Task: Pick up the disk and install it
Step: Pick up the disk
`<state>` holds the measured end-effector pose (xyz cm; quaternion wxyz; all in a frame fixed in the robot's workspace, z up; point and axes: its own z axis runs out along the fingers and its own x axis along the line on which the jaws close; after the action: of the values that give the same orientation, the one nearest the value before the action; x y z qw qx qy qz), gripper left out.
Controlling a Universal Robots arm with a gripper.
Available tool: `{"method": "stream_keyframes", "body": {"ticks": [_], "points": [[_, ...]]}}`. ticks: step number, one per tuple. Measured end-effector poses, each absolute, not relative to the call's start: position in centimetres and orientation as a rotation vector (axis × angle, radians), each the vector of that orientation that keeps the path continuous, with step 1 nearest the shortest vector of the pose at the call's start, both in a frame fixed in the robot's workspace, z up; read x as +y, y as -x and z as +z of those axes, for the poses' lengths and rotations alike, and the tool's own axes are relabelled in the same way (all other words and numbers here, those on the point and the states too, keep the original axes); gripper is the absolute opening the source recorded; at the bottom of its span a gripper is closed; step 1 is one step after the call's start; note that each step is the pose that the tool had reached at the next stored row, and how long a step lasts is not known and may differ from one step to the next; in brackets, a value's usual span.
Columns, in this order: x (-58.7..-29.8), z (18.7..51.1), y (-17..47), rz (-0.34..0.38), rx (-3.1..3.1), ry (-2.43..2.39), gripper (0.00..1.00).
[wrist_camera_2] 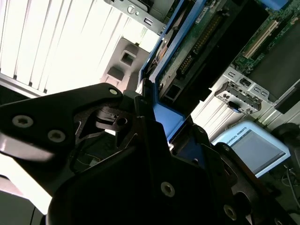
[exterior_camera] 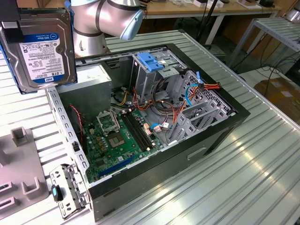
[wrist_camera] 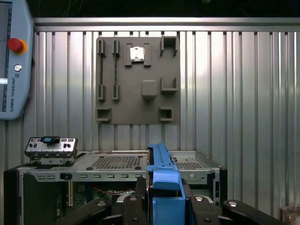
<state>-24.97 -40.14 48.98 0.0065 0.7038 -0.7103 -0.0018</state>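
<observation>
Pincer (wrist_camera: pixel 164 200) clamps the disk (exterior_camera: pixel 42 47) aloft near the open computer case (exterior_camera: pixel 220 137) and grey fixture plate (wrist_camera: pixel 136 108).

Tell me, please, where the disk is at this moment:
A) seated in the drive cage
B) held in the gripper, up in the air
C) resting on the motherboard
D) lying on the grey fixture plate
B: in the first wrist view the gripper is shut on the blue-railed disk, which in the exterior view hangs in the air, outside the drive cage.
</observation>
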Motion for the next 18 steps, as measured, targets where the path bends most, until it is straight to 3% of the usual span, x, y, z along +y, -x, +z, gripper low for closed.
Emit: {"method": "stream_keyframes", "body": {"ticks": [18], "points": [[-40.2, 48.7, 23.4, -0.005, -2.222, -2.202, 0.37]]}}
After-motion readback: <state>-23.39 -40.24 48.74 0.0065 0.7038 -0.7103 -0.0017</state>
